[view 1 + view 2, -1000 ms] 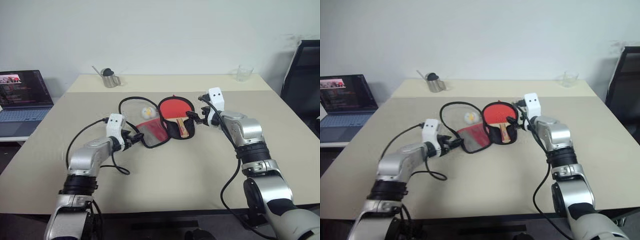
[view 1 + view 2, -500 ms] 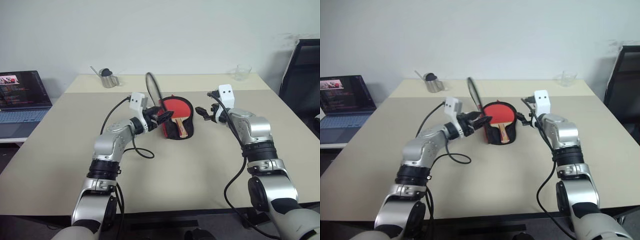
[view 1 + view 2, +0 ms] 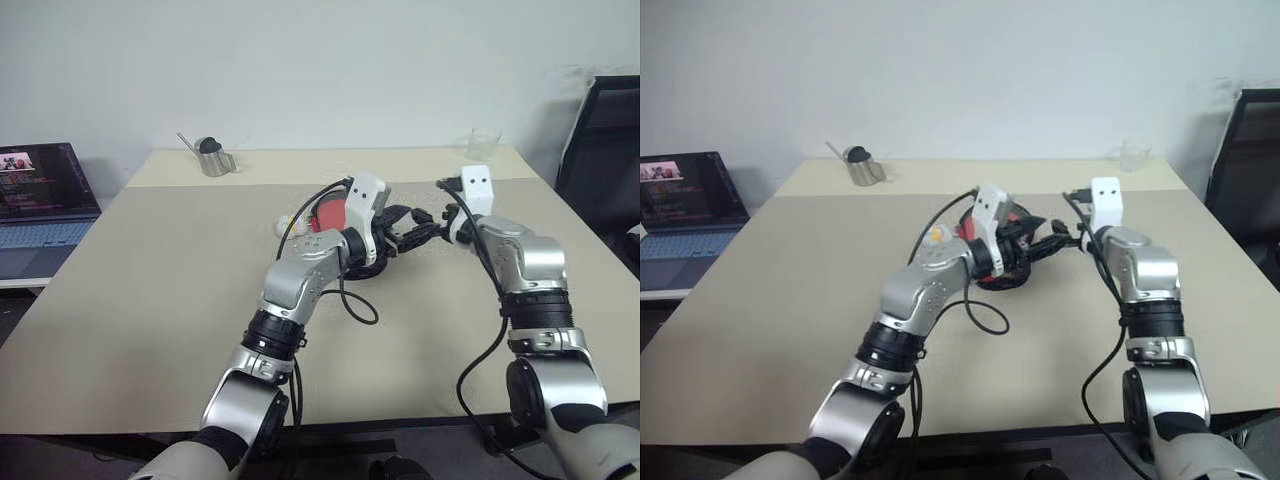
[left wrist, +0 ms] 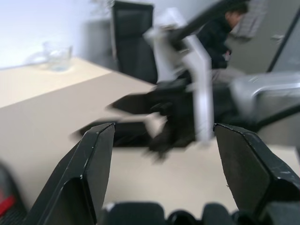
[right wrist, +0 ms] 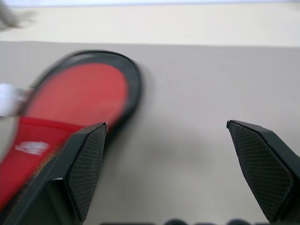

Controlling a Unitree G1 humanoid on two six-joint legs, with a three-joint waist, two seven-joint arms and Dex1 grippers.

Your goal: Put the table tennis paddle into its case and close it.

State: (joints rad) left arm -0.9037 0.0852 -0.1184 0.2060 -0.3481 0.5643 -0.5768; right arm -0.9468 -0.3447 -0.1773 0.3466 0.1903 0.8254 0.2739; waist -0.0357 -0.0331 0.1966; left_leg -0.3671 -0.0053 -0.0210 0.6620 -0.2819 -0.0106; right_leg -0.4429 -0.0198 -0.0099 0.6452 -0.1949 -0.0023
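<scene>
The case (image 5: 70,108), red-faced with a black rim, is seen lying on the beige surface (image 3: 150,300) near its middle, largely hidden behind the left arm. The table tennis paddle can be made out through the case's clear window. The left gripper (image 3: 405,222) is held above the case, reaching across toward the right, its fingers (image 4: 93,159) spread wide with nothing between them. The right gripper (image 3: 437,224) is placed just right of the case, also wide open and empty. A small white-yellow plush keychain (image 3: 290,222) is seen at the case's left side.
</scene>
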